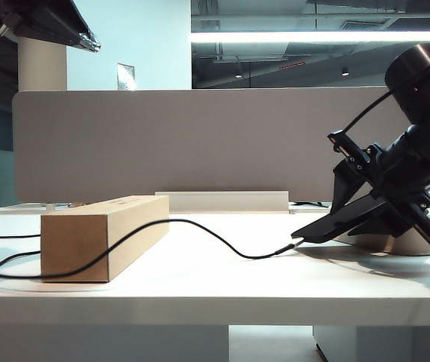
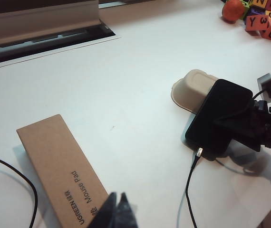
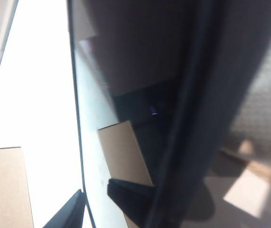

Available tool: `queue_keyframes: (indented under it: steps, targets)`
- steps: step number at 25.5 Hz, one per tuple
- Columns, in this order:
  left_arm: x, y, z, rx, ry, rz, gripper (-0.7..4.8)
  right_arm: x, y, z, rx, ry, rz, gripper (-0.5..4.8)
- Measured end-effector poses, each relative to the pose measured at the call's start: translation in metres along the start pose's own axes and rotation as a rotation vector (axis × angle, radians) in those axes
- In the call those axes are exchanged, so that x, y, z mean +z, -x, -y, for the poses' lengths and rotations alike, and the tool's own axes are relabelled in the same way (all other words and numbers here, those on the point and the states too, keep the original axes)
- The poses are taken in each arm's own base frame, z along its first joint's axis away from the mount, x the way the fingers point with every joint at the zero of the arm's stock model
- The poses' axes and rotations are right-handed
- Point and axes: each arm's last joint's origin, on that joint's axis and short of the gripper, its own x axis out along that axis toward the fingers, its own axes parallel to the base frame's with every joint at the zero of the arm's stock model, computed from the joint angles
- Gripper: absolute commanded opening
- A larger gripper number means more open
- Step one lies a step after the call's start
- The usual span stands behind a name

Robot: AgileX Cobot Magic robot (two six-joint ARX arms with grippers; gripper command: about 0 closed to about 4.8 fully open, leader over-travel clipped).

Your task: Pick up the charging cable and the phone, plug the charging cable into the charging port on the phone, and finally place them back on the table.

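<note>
The black phone [image 1: 343, 219] [image 2: 218, 116] is tilted, with its low short edge at the table [image 1: 200, 290] and its high end leaning on a pale tray [image 2: 190, 88]. The black charging cable [image 1: 200, 225] [image 2: 188, 190] runs across the table from behind the box, and its silvery plug [image 2: 198, 152] sits in the charging port at the phone's low edge. My right gripper [image 1: 336, 213] [image 3: 111, 204] straddles the phone's high end; one finger [image 3: 73, 211] stands a little off the glossy screen [image 3: 126, 95], so it is open. My left gripper [image 2: 116, 202] hovers shut and empty over the cardboard box.
A long cardboard box [image 1: 102, 234] [image 2: 59, 161] lies on the left with the cable looped around it. Coloured letter blocks and an orange ball [image 2: 264, 19] sit at the far corner. A grey divider panel [image 1: 185, 143] backs the table.
</note>
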Motion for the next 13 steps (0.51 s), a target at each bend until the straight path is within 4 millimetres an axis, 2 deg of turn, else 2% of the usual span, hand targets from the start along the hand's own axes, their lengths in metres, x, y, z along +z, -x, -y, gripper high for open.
queue_keyframes:
  steps: [2,7,13]
  targets:
    - [0.000,0.001,0.001,0.000,-0.001,0.003,-0.06,0.000,0.000,0.000,0.000,0.000,-0.001,2.06]
    - [0.003,0.007,0.004,0.002,-0.011,0.020,-0.06,-0.001,0.002,0.002,-0.029,-0.004,-0.015,3.12]
    - [0.005,0.012,0.007,0.003,-0.021,0.037,-0.06,0.007,0.010,0.010,-0.101,-0.030,-0.042,3.30]
